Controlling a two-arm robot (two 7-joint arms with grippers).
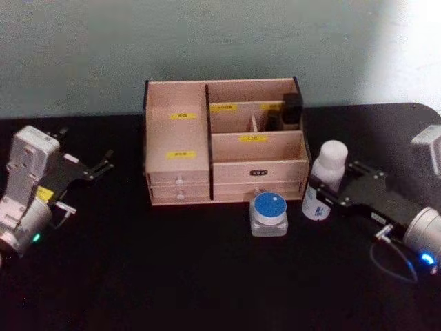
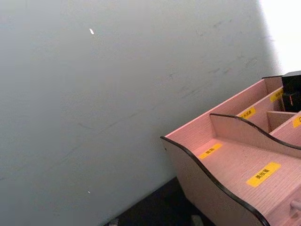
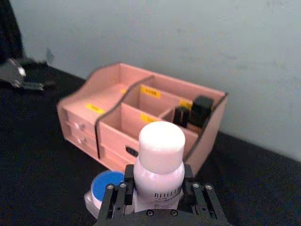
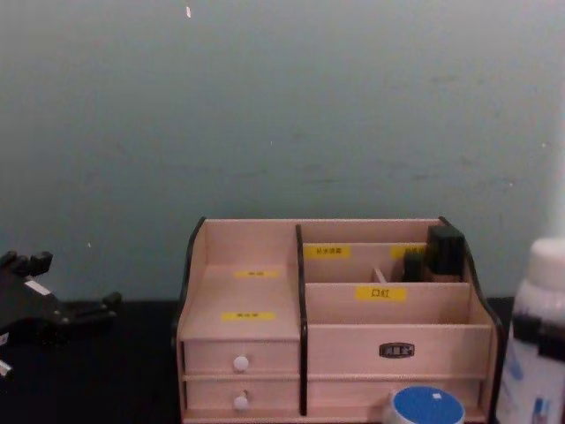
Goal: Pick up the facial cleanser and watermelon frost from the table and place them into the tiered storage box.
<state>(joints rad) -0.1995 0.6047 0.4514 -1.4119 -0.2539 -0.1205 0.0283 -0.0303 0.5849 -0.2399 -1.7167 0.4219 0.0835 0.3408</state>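
The black desk (image 1: 172,276) carries everything, and the tiered storage box (image 1: 180,135) sits mid-desk against the back edge, its 2 white-knobbed drawers facing forward. The right gripper (image 1: 322,193) reaches in from the desk's right edge, and its jaws are clamped around the body of the facial cleanser (image 1: 329,165). Over near the left edge, the left gripper (image 1: 103,164) hangs idle, well apart from the box, jaws spread with nothing between them. The cleanser stands upright just beside the box's front right corner, white cap up. The watermelon frost (image 1: 269,212) rests on the desk just in front of the box's right-hand drawers, blue lid up, close to the cleanser. A dark small bottle (image 1: 292,110) stands in the box's back right compartment.
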